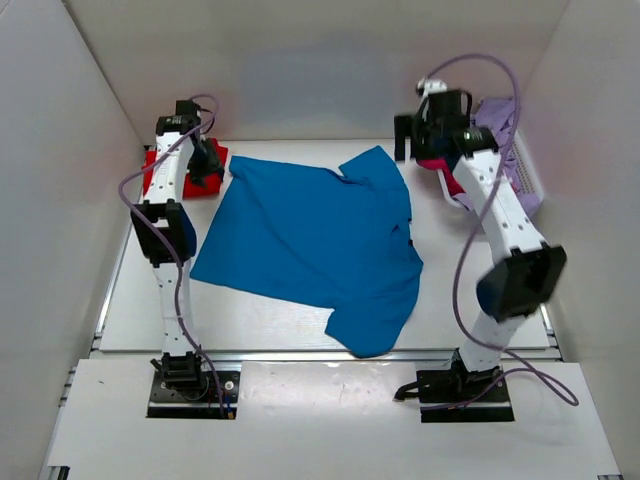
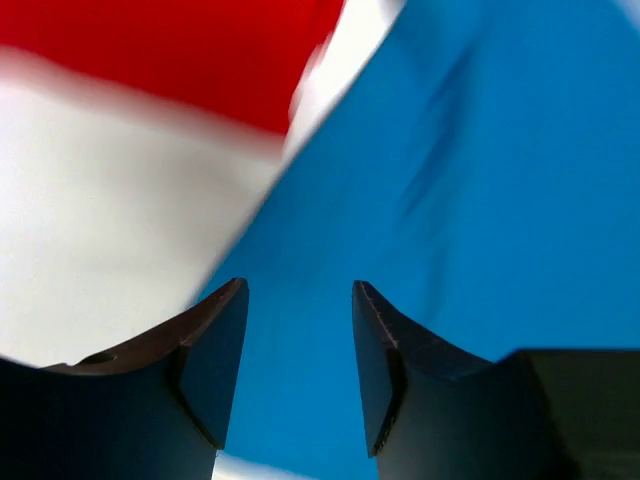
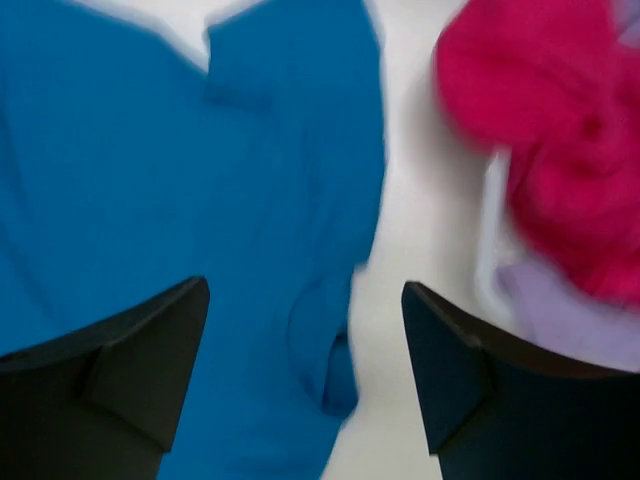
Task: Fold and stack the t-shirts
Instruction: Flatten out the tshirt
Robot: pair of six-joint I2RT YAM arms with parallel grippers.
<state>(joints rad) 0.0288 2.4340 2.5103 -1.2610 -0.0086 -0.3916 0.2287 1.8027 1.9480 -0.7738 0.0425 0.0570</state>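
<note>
Top external view: we find the blue t-shirt (image 1: 300, 240) spread open and largely flat on the table (image 1: 260, 320), between the two arms, with its lower right part rumpled toward the near edge. The red t-shirt (image 1: 150, 172) lies at the far left, partly hidden behind the left arm. The left gripper (image 1: 207, 170) hangs just beside the blue shirt's far left corner. The right gripper (image 1: 405, 140) sits above the far right corner, near the sleeve. On the far right stands the white basket (image 1: 528, 180), with the lilac t-shirt (image 1: 495, 115) bunched in it and the magenta pink t-shirt (image 1: 436, 164) at its left side, under the right arm. From this height we cannot judge either gripper's fingers.

Left wrist view: the left gripper (image 2: 299, 290) has its fingers (image 2: 215, 350) parted, with a clear gap and nothing between them. Below the gap lies the blue t-shirt (image 2: 480, 180), filling the right side. Its edge runs diagonally up to the right. The red t-shirt (image 2: 170, 50) appears along the top left, apart from the blue one, with a strip of bare table (image 2: 100, 220) between them. The picture is blurred.

Right wrist view: the right gripper (image 3: 305, 290) has its fingers (image 3: 440, 370) spread wide and gripping nothing. The blue t-shirt (image 3: 120, 170) lies below the left finger and under the gap, with a folded sleeve edge toward the middle. A band of table (image 3: 410, 180) separates it from the magenta pink t-shirt (image 3: 540, 120) at the upper right, with the lilac t-shirt (image 3: 570, 320) below it. This picture is also soft.
</note>
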